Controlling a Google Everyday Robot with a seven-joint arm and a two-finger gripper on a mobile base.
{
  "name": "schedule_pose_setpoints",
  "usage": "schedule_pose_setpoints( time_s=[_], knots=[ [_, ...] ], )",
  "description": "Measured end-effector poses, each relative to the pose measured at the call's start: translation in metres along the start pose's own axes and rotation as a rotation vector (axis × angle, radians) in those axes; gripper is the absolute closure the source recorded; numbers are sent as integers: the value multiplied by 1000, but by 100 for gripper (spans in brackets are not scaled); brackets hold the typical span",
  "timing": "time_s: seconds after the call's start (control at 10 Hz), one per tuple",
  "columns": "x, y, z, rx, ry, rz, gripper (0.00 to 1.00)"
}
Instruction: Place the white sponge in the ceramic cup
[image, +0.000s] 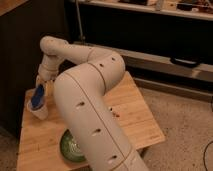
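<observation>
The ceramic cup (40, 111) stands upright near the left edge of the wooden table (136, 116). The white sponge (37, 96) shows its dark bluish face and stands on end in the cup's mouth, sticking out above the rim. My gripper (44, 81) is right above the sponge's top end, at the end of the white arm that curves over from the right. I cannot tell whether it is touching the sponge.
A green plate (69, 146) lies at the table's front, partly hidden by my arm's big white link (92, 115). A dark cabinet (20, 55) stands to the left. A low dark shelf unit (160, 45) runs behind the table. Speckled floor lies to the right.
</observation>
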Motion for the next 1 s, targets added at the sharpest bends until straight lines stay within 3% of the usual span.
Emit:
schedule_pose_setpoints(
  time_s=[1.0],
  knots=[
    [-15,0,-3,-32,-47,-15,20]
  ],
)
